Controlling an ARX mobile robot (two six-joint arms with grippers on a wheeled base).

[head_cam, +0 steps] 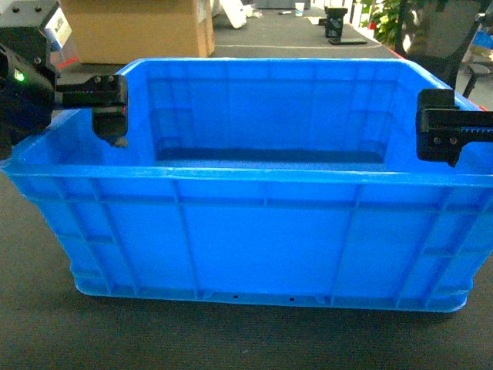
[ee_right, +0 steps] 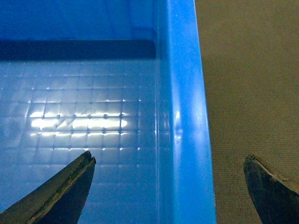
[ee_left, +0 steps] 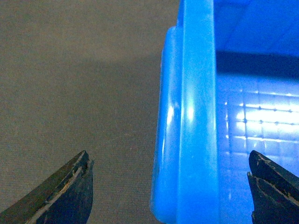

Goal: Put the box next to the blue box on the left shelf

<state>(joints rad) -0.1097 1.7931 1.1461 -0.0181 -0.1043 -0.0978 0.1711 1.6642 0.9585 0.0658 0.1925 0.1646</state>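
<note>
A: Where is the left gripper [ee_left: 170, 191]?
B: Its jaws stand apart, straddling the left wall of the box [head_cam: 254, 231]: one outside over the grey floor [ee_left: 70, 84], one inside.
A: And the right gripper [ee_right: 168, 191]?
B: The same; jaws apart astride the right wall, one above the grid floor, one outside.

Left gripper [head_cam: 109, 116]: matte black blocky metal body, small screws along its bar, whitish part marked in red beside the housing at far left of the head view. Right gripper [head_cam: 445, 127]: matching black block, screw heads visible. Fingers [ee_left: 60, 196]: dark, tapered, scuffed edges.
</note>
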